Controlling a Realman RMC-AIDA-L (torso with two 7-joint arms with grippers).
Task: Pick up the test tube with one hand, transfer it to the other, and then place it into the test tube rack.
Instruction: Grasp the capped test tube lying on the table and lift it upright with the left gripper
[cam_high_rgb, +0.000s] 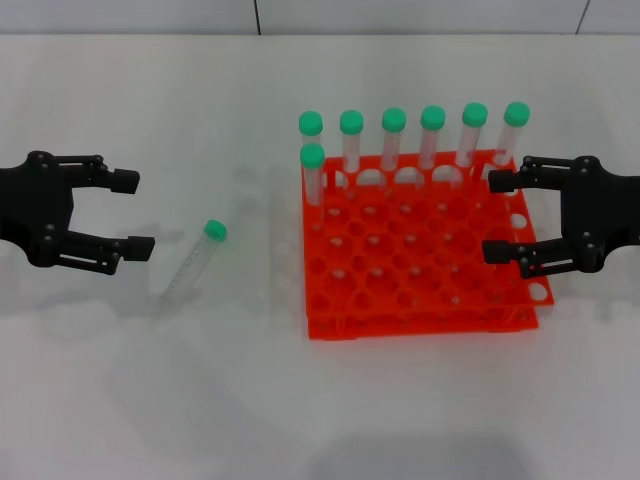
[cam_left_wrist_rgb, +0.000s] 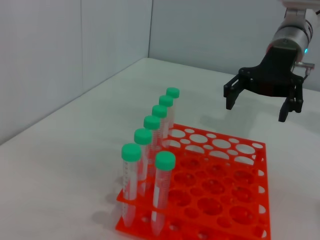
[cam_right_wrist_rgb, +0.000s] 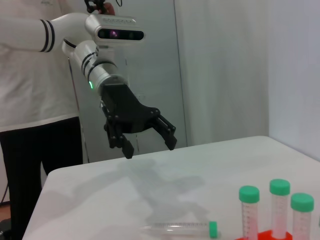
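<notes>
The test tube (cam_high_rgb: 194, 266), clear with a green cap, lies on the white table between my left gripper and the orange test tube rack (cam_high_rgb: 420, 326). It also shows in the right wrist view (cam_right_wrist_rgb: 180, 230). My left gripper (cam_high_rgb: 132, 212), on the green-ringed arm, is open and empty just left of the tube; it also shows in the right wrist view (cam_right_wrist_rgb: 150, 146). My right gripper (cam_high_rgb: 497, 216) is open and empty over the rack's right edge; it also shows in the left wrist view (cam_left_wrist_rgb: 256, 111).
Several green-capped tubes (cam_high_rgb: 393, 136) stand in the rack's back row, with one more in the second row at the left (cam_high_rgb: 313, 172). The rack (cam_left_wrist_rgb: 264, 160) and these tubes (cam_left_wrist_rgb: 144, 160) also show in the left wrist view. A person (cam_right_wrist_rgb: 30, 100) stands at the left end of the table.
</notes>
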